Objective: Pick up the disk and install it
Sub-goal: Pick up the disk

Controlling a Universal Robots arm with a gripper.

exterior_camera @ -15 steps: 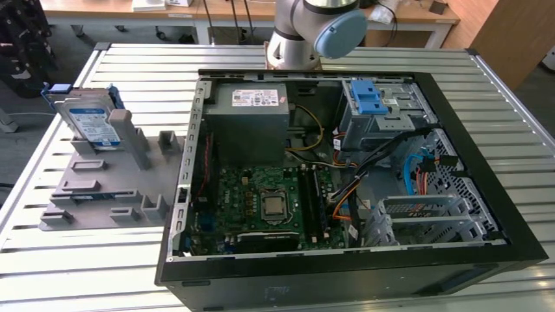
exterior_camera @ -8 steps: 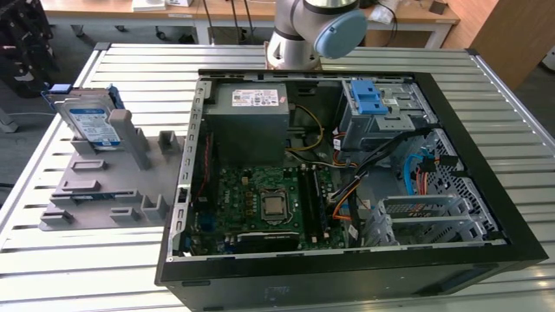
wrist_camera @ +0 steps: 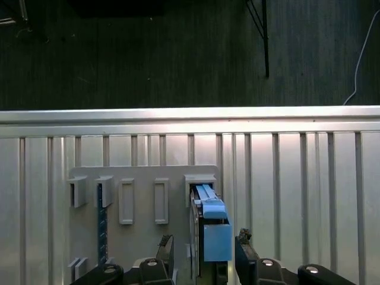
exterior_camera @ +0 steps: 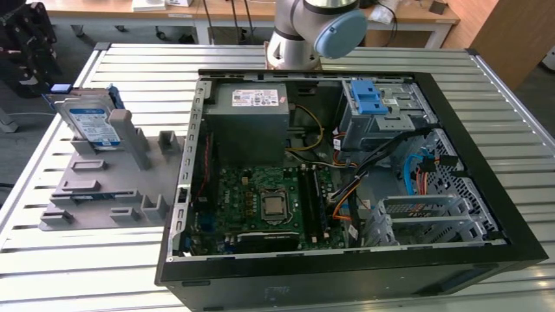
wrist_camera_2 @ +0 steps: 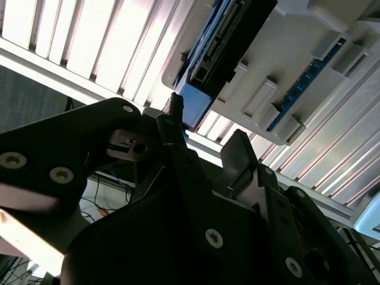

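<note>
Hovering over the grey slotted holder (exterior_camera: 104,188), my end effector (wrist_camera: 205,242) is partly open and carries nothing. The disk (exterior_camera: 91,123) stands on edge in a slot at one end of that holder, its white-and-blue label showing in the exterior view. In the first wrist view I look down on its thin edge, capped by the blue bracket (wrist_camera: 215,234). My fingertips (wrist_camera: 243,240) sit one to each side of the disk, clear of it. The second wrist view shows the disk's dark connector edge (wrist_camera_2: 228,38) seated in the holder beyond my fingers, with no contact that I can see.

I judge the step in hand to be the approach for the pick: I am lined up but have not yet gripped, and nothing of the install is begun. The open computer case (exterior_camera: 347,276) lies just beside the holder on the slatted tabletop (exterior_camera: 87,260). The drive cage with two blue latches (exterior_camera: 381,110) sits toward the side of the case away from the holder.

The grasp, I think, calls for a straight descent along the slot, with the disk centred so both fingers meet its flat faces together. It should go deep enough to clamp metal and not just plastic bracket. Closing off-centre could tip the disk against the holder's posts and make it bind.
</note>
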